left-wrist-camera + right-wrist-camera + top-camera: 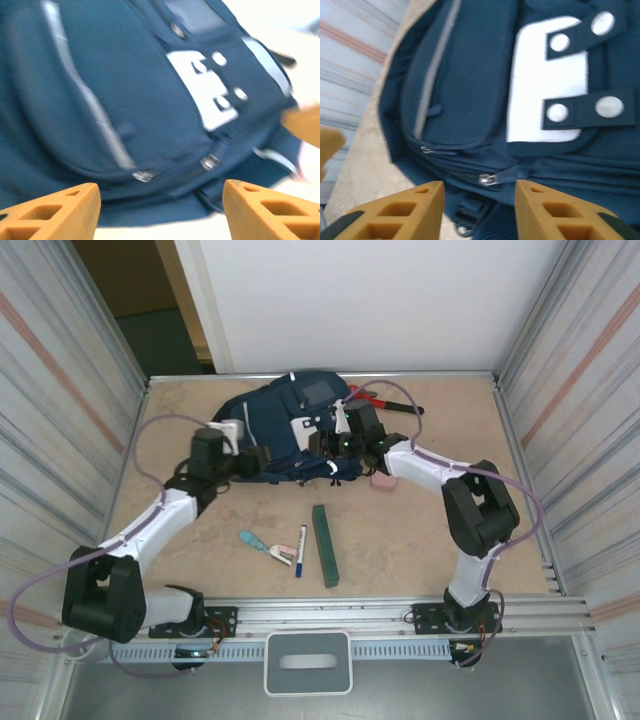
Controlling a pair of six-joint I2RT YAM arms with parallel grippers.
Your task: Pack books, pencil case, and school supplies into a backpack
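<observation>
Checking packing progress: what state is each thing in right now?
backpack: lying on the table, visible zips look closed.
left gripper: open, empty, at the backpack.
right gripper: open, empty, near a zip pull.
green book: closed, flat on table, unpacked.
marker pen: capped, lying on table.
teal-and-pink stapler: lying on table.
pencil case: on table beside backpack.

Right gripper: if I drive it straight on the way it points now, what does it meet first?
Most likely the backpack: the right gripper points at its navy fabric, with a zipper pull just ahead between the open jaws. How far off it is remains unclear.
</observation>
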